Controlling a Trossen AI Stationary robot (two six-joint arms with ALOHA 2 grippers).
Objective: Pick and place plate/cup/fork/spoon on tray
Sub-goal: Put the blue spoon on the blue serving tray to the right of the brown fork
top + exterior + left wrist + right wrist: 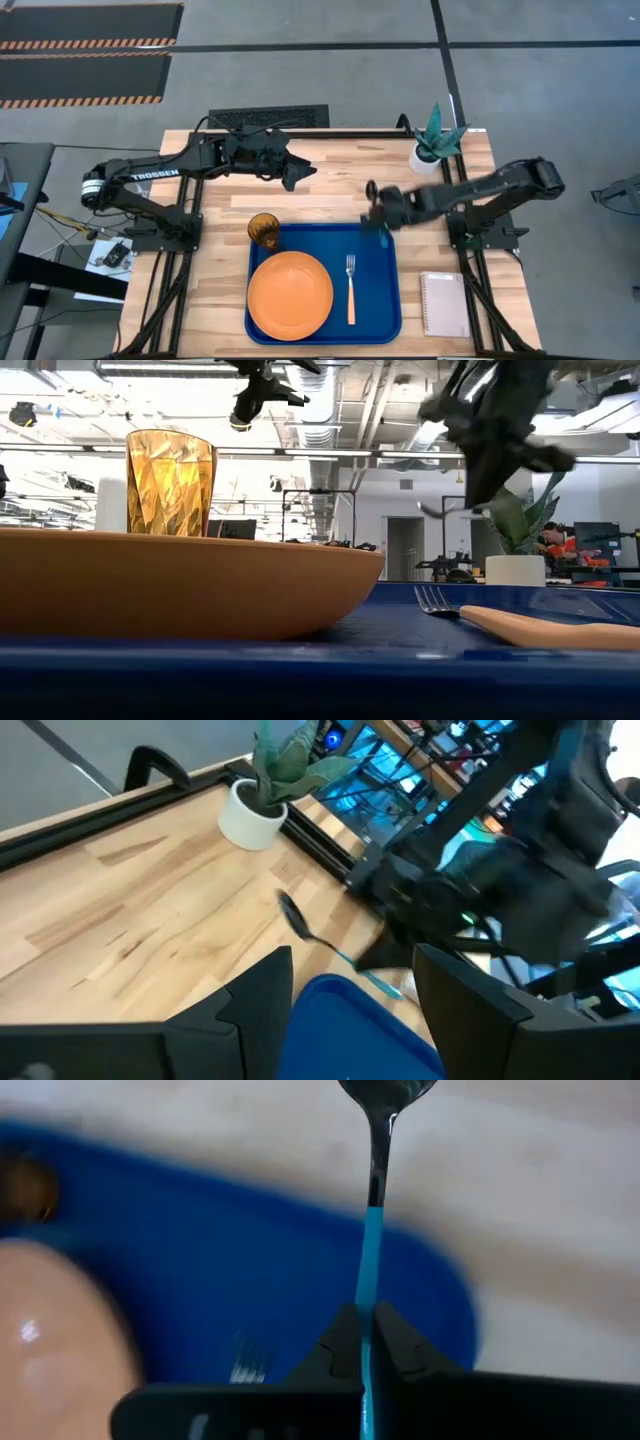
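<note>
The blue tray lies at the table's near middle. On it rest the orange plate, the fork with its tan handle, and the amber cup, upright in the far left corner. My right gripper is over the tray's far right corner, shut on the spoon, whose dark bowl points toward the far edge. My left gripper is open and empty over the far part of the table; its wrist view shows the spoon ahead of it. My right gripper pinches the spoon's teal handle between its two fingers. The spoon lies across the fingers and sticks out to both sides of them, its bowl on the far side. The fingers come slanting from the table's right. The spoon is lifted clear above the tray's far edge.
A white pot with a green plant stands at the far right corner. A white notepad lies right of the tray. Bare wood lies left of and beyond the tray. A person shows far off in the room.
</note>
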